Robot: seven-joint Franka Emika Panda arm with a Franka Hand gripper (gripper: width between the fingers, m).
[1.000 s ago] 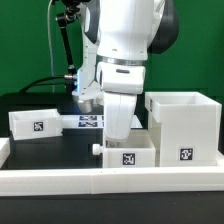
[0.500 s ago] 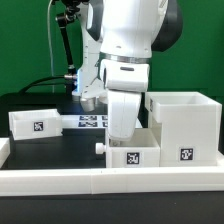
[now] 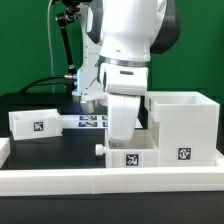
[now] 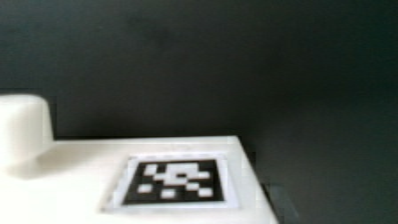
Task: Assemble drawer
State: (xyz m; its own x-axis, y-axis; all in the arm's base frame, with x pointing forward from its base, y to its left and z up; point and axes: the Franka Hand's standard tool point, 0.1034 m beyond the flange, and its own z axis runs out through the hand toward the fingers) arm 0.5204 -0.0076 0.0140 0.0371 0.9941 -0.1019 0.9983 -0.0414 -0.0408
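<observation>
Arm: the white Panda arm (image 3: 125, 60) stands mid-scene, its wrist pointing straight down onto the front tray (image 3: 115, 157).
Jaws: hidden behind the wrist housing and the tray wall in the exterior view; how far they are open cannot be told, but they most likely grip something.
Front tray: a shallow white tray on the black bench (image 3: 60, 150), close against the low white rim (image 3: 60, 182), with its tag facing the camera. A small white peg juts from its end on the exterior view's left.
Casing: the large open-topped white casing (image 3: 180, 125) sits upright at the exterior view's right, just beside the front tray. Whether the two touch cannot be told. Its tag is low on the face towards the camera.
Left tray: the second tray (image 3: 35, 122) rests well apart at the exterior view's left, tag outward.
Marker board: the marker board (image 3: 88, 121) lies flat on the bench between the left tray and the arm.
Wrist view: a blurred white face with a square tag (image 4: 175, 180) shows close up against the dark bench. A rounded white piece (image 4: 22, 135) rises at its edge; what it is cannot be told.
</observation>
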